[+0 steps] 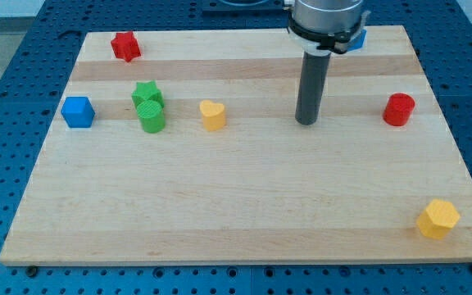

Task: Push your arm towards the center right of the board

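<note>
My tip [306, 122] rests on the wooden board [236, 205], right of centre in its upper half. A red cylinder [398, 109] stands about a hundred pixels to the tip's right. A yellow heart block [212, 115] lies about as far to its left. A blue block [356, 38] at the view's top is mostly hidden behind the arm's body. A yellow hexagonal block [438, 218] sits near the bottom right corner.
A green star [147, 93] touches a green cylinder [152, 116] left of the heart. A blue cube [78, 111] sits near the left edge. A red star [125, 46] lies at the top left. Blue perforated table surrounds the board.
</note>
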Robot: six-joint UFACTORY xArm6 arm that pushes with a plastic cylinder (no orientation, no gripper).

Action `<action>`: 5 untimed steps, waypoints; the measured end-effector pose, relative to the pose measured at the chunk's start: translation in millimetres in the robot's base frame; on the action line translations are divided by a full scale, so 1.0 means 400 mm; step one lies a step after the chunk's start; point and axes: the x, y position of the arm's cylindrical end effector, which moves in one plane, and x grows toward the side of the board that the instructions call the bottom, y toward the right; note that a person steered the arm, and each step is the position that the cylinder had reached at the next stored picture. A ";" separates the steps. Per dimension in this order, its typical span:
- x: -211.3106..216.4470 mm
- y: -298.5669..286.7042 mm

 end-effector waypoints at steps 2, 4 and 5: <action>0.001 0.068; 0.036 0.086; 0.067 0.087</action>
